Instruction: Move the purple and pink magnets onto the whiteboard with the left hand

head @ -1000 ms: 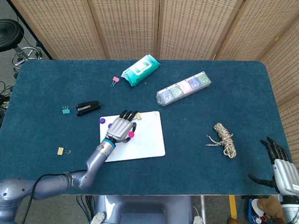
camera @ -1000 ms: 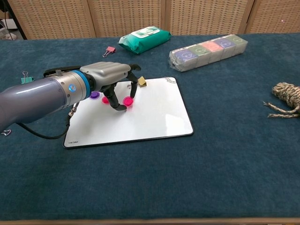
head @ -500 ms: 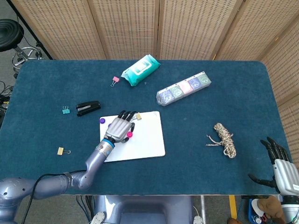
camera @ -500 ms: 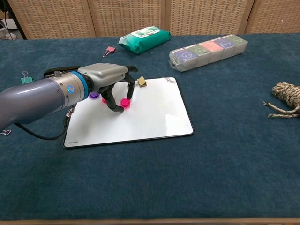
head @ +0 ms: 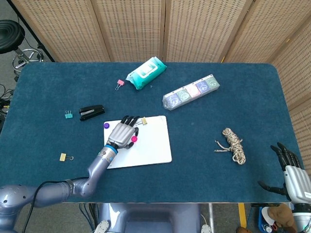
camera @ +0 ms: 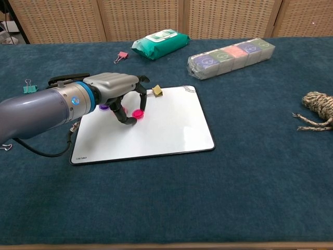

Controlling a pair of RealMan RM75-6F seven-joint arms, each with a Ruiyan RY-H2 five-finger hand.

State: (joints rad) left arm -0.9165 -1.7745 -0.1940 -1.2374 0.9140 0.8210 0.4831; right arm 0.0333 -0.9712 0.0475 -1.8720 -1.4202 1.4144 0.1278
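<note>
The whiteboard lies flat on the blue table. A pink magnet sits on its upper left part. My left hand arches over that spot, fingers curled down around the pink magnet without clearly pinching it. The purple magnet lies at the board's top left corner, partly hidden under my hand in the chest view. A second bit of pink shows behind the fingers. My right hand hangs off the table's near right corner, fingers spread and empty.
A tan binder clip sits on the board's top edge. A black stapler, binder clips, a green wipes pack, a row of boxed packs and a rope coil lie around.
My left hand moved slightly to the left over the board. The pink magnet slid slightly left with it at first, then stayed put. The right hand did not move.
</note>
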